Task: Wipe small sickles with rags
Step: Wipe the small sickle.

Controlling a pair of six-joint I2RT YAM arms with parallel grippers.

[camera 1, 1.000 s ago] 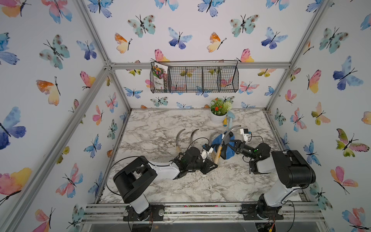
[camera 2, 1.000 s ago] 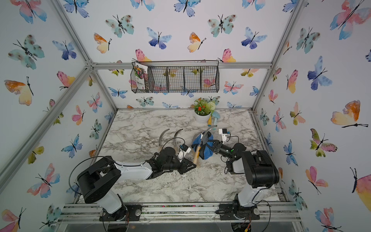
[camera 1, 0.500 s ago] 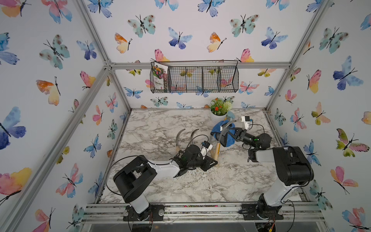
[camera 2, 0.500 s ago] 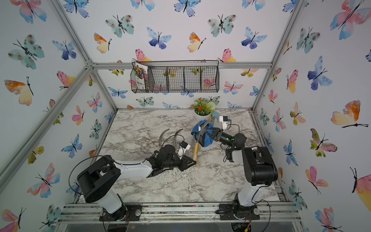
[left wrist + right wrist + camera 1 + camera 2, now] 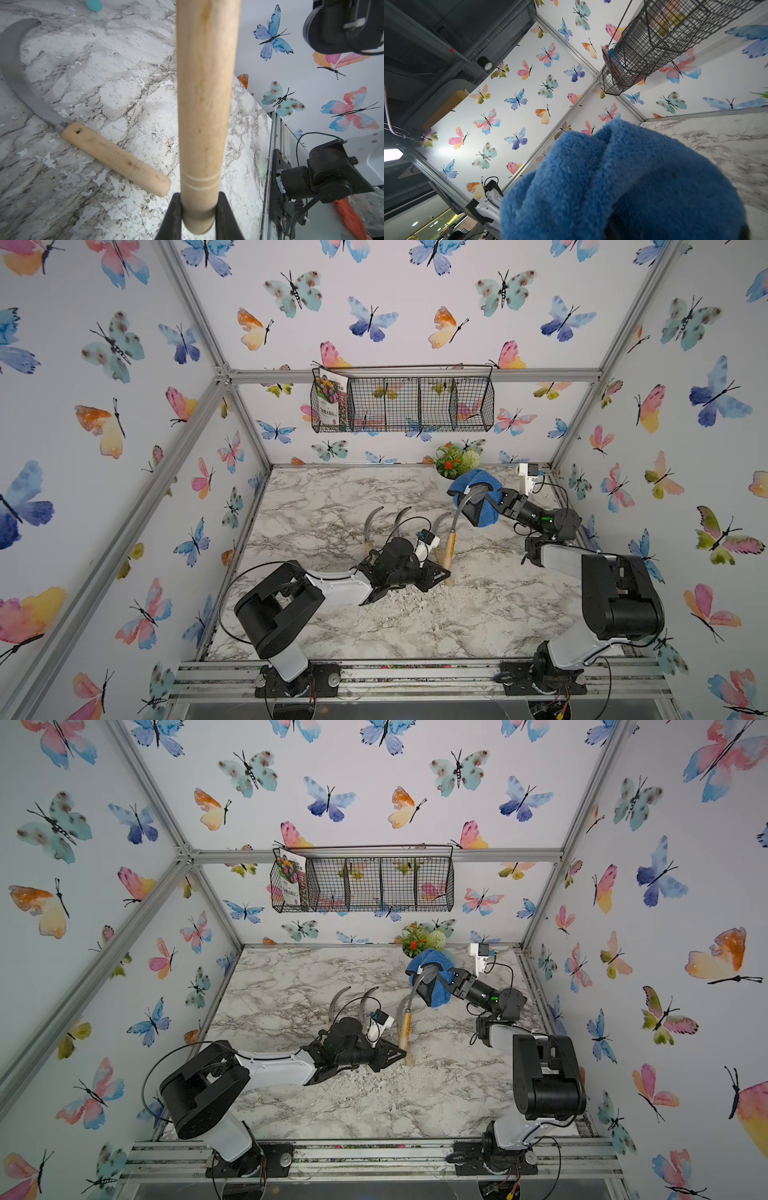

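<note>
Top views: left hand (image 5: 445, 575) is clamping a sickle (image 5: 451, 542) by its handle end, blade rising into the rag (image 5: 478, 485) the right hand (image 5: 487, 505) is gripping. Left wrist: handle sitting straight. Right wrist: rag filling view; likely needing firm pinch along blade

We see a blue rag (image 5: 482, 485) with a dark grey-black piece. The sickle (image 5: 451, 540) has a grey blade and a pale wooden handle. The table (image 5: 324, 497) is white marble with grey veins. At twelve o'clock the wire basket (image 5: 415, 406) is black. The walls (image 5: 374, 285) are white with pastel butterflies.
</note>
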